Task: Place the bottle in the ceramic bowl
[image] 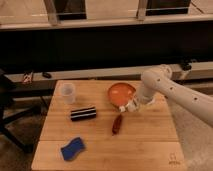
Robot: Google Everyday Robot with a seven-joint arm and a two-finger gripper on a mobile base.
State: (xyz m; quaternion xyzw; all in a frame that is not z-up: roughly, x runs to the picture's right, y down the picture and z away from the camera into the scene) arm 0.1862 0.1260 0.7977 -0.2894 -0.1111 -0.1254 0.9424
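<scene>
The ceramic bowl [121,92] is orange-brown and sits at the back middle of the wooden table [150,145]. My gripper [128,106] hangs on the white arm that comes in from the right, at the bowl's front right rim. It is shut on the bottle [123,107], a small white shape at its tip, just over the bowl's near edge. Most of the bottle is hidden by the gripper.
A translucent white cup [67,92] stands at the back left. A black striped block [83,113] lies in front of it. A dark red slender object [117,124] lies just below the gripper. A blue sponge [73,148] lies at the front left.
</scene>
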